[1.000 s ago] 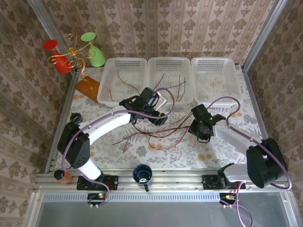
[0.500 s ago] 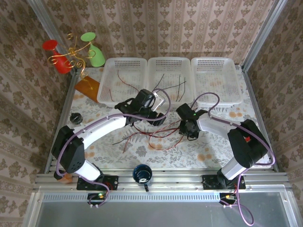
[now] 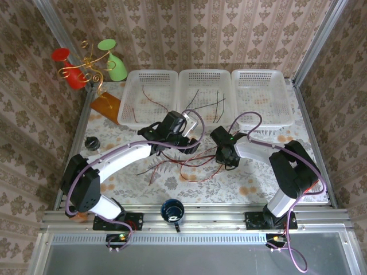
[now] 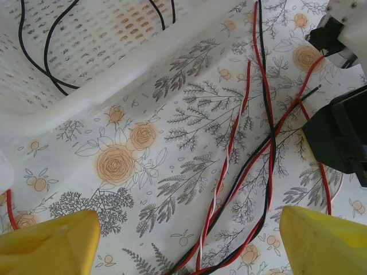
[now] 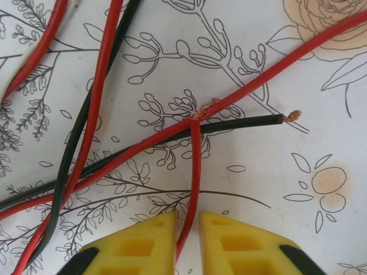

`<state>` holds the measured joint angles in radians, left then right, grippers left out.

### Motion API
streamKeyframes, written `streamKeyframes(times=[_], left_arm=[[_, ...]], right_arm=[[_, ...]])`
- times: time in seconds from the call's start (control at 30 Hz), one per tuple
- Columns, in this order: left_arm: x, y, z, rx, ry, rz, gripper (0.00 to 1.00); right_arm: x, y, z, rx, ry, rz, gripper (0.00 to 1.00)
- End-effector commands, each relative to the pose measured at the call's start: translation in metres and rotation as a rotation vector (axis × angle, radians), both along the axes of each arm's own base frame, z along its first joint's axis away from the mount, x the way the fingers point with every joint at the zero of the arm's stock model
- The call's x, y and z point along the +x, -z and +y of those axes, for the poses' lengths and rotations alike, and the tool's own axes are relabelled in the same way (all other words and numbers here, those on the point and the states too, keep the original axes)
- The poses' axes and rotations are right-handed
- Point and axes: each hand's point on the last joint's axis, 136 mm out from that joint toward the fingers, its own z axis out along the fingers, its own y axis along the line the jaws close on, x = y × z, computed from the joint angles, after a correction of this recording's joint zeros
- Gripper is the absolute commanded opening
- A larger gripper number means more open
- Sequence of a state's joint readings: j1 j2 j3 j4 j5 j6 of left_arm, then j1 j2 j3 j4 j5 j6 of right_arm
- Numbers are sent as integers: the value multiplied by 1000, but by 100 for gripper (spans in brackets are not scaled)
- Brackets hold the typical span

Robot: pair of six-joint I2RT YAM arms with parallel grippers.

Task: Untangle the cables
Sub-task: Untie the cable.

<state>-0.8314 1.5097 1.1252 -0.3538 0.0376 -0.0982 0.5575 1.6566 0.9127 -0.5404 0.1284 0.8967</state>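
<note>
At the 10 o'clock corner of the worktop [image 3: 132,183], a red glass [image 3: 60,55] and a green glass [image 3: 106,44] are seen on a gold wire stand [image 3: 86,69]. An orange block [image 3: 106,105] lies just beside the stand, toward 5 o'clock. A black knob [image 3: 90,142] is seen at 9 o'clock and a blue cup [image 3: 172,211] at 6 o'clock, on the near rail. Three white baskets are lined up along 12 o'clock. A red strand is held in the left basket [image 3: 133,86], and black strands in the middle basket [image 3: 189,80]. The right basket [image 3: 261,80] is set just beside the middle one.

The cables [image 3: 183,163] are spread in a loose red and black tangle at mid-worktop, just toward 6 o'clock of the middle basket, between the two arms.

The left jaws are held wide open above the worktop, and nothing is gripped. In the left wrist view their yellow fingertips [image 4: 49,243] stand far apart, and the crossed cables run from 12 to 6 o'clock, nearer the right-hand fingertip.

The right jaws are closed to a narrow slit on a red cable [image 5: 194,172], which rises from between the fingertips [image 5: 241,243] toward 12 o'clock. There it meets a longer red strand lying over a black one, whose bare copper end [image 5: 293,116] points to 3 o'clock.
</note>
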Motion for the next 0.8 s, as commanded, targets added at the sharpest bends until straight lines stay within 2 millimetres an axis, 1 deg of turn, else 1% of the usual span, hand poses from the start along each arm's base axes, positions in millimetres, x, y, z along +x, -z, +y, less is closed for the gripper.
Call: streamKeyframes(times=[0.0,0.1,0.13,0.23,0.3,0.4,0.43,0.63,0.77], left_arm=[[-6,-12,-3,-32,10,-31,82],[-8,-15,-9,-51,23,-44,82],[-9,-16,-12,-58,33,-45,82],[-11,-20,-22,-95,62,-35,81],[-13,-23,-29,-116,80,-26,81],[-15,-24,-40,-146,97,-4,80],[-17,-26,-44,-159,108,2,79],[-26,-29,-63,-210,160,24,77],[-32,-30,-75,-254,188,48,74]], right_arm=[[9,8,4,3,22,-26,14],[11,3,1,-7,37,-41,1],[11,0,0,-1,47,-56,0],[10,-15,-2,35,60,-121,0],[10,-31,-2,71,57,-174,0],[11,-61,-1,120,27,-266,0],[11,-75,-2,136,13,-306,0],[13,-130,-10,260,37,-479,0],[20,-166,-5,367,1,-586,0]])
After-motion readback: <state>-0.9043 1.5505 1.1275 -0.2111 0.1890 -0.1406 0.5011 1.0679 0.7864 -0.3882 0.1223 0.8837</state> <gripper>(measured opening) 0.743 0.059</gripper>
